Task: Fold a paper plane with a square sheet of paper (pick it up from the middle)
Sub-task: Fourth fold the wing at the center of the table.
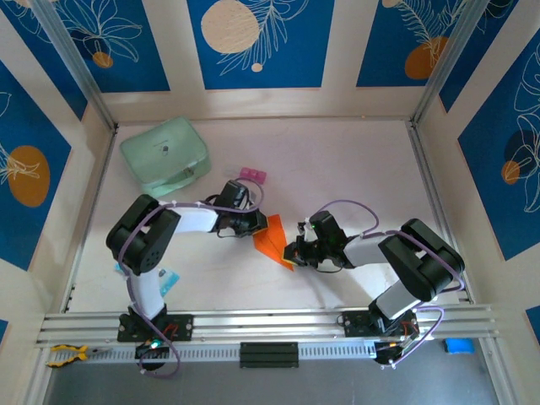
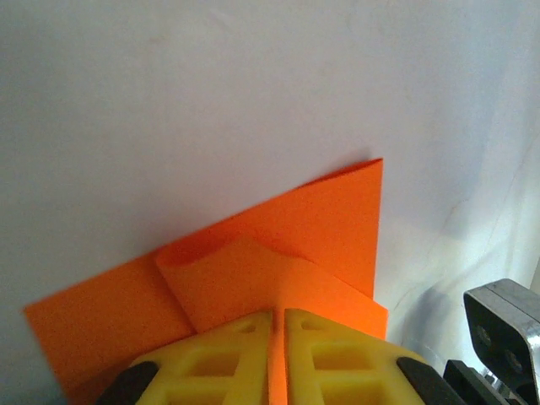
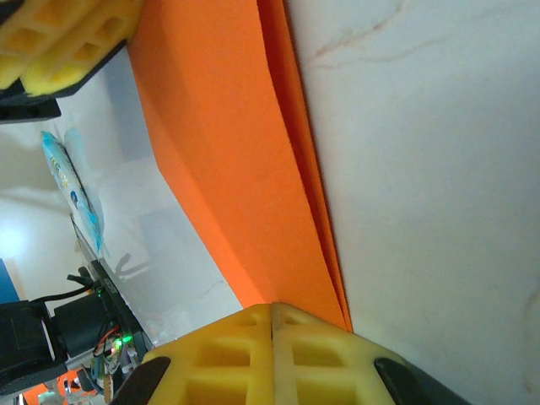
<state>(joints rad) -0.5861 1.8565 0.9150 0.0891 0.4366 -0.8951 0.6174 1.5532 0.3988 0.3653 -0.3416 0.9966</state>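
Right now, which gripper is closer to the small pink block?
The left gripper, close by the pink block; the right gripper sits farther, across the orange paper.

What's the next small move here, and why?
Probably: the left gripper lowers its flap toward the table and draws it flat. Only the right gripper is shut on the paper. The right gripper holds the other end, where the layers lie flat and creased, but the flap at the left bulges in a loose curl, not yet creased.
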